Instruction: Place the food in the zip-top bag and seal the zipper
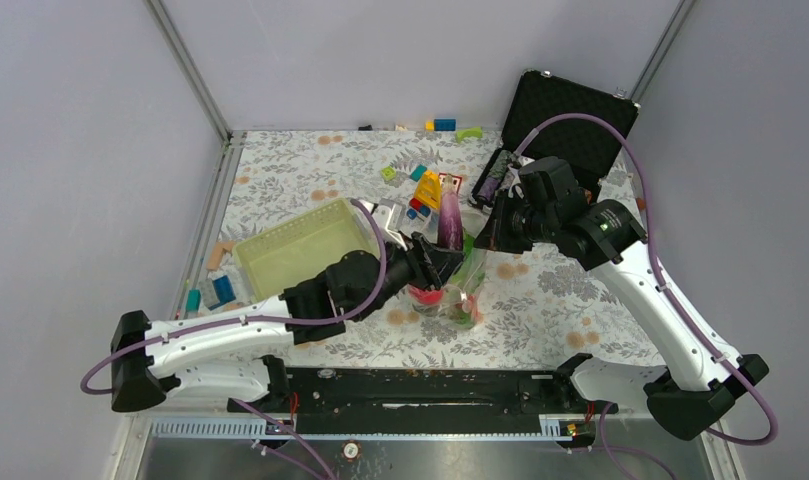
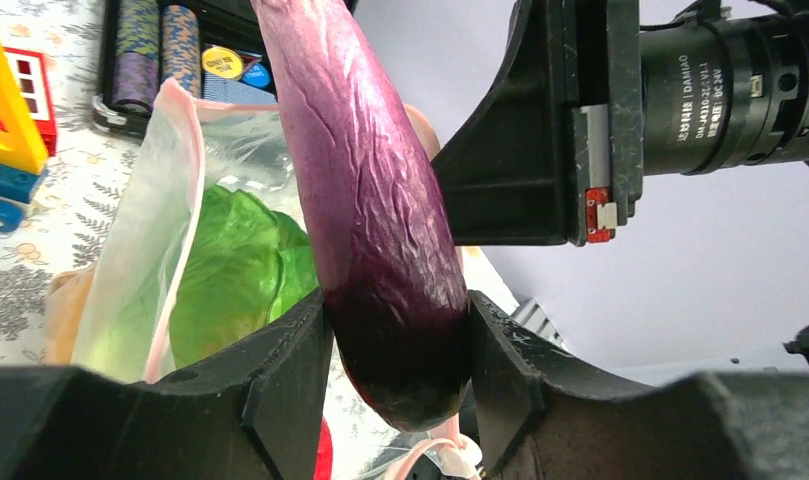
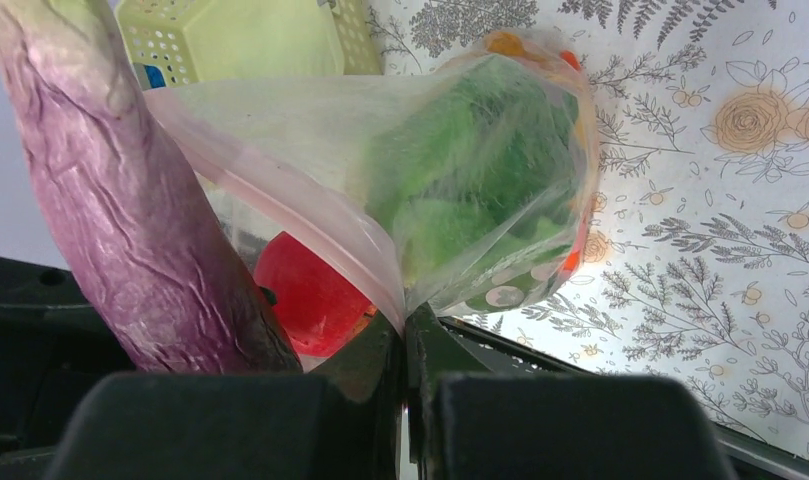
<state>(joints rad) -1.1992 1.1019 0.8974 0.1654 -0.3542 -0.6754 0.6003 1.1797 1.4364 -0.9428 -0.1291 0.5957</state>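
Note:
My left gripper is shut on the dark blunt end of a long purple eggplant, a piece of the food, which stands up at a slant beside the bag's mouth. The clear zip-top bag hangs from my right gripper, which is shut on its pink zipper at the mouth edge. Green leafy pieces and bits of orange show through the plastic. A red round piece sits low behind the mouth. From above, the bag droops to the table between both grippers.
A pale green slatted basket stands left of the bag. Behind the right arm an open black case holds poker chip stacks. Coloured blocks lie behind the bag, more along the back edge and by the left rail.

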